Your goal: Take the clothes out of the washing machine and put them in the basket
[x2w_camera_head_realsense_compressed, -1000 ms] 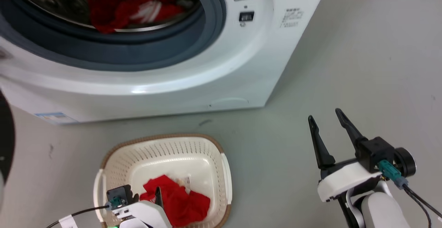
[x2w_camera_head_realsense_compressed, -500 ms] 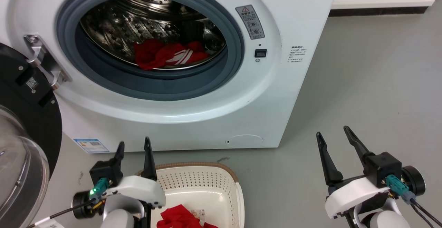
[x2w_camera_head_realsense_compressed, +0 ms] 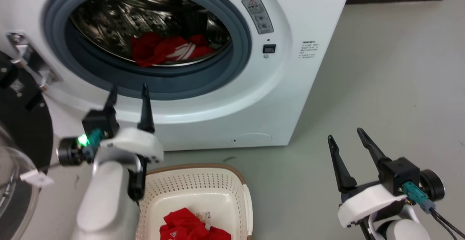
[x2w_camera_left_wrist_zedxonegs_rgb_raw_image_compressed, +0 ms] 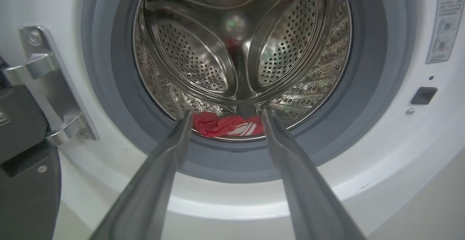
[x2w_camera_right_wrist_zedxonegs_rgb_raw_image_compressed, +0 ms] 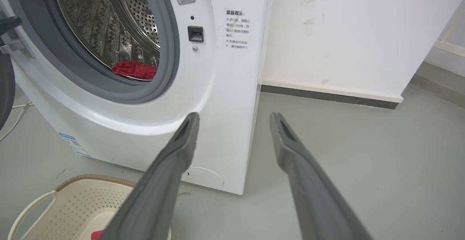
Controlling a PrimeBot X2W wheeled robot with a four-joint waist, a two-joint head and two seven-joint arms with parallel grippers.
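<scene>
The red striped garments [x2w_camera_head_realsense_compressed: 167, 49] you are after are lying bunched at the front of the steel drum [x2w_camera_left_wrist_zedxonegs_rgb_raw_image_compressed: 196, 62], just behind the grey door seal [x2w_camera_head_realsense_compressed: 239, 51] of the washing machine [x2w_camera_head_realsense_compressed: 261, 98]. Another red garment [x2w_camera_head_realsense_compressed: 192, 227] is already sitting in the cream basket [x2w_camera_head_realsense_compressed: 196, 189] on the floor in front of the machine. Your left gripper [x2w_camera_head_realsense_compressed: 129, 86] is hovering outside the porthole, low against the seal's lower lip. Its fingers are spread wide, carrying nothing and aiming at the pile. Your right gripper [x2w_camera_head_realsense_compressed: 344, 133] is idling well off to the side over the grey floor [x2w_camera_head_realsense_compressed: 381, 87], also wide and empty.

Watch the way in. By my reading, the fingertips are risking a snag on the seal's lower lip if you are entering too low. They are also risking a scrape on a raised paddle [x2w_camera_left_wrist_zedxonegs_rgb_raw_image_compressed: 287, 47] if you are pushing too deep. A pinch on one loose fold could be leaving the rest trailing, to catch on the seal or drop short of the basket. The open black-framed door [x2w_camera_head_realsense_compressed: 21, 123] is standing close by the left arm, so a wide swing could be knocking it.

The left wrist view is giving you the pile framed between the fingers, with the paddles behind it, which the head view is flattening. The head view is showing you the basket's contents and both grippers together. The right wrist view is offering the pile side-on as a low red mound.
</scene>
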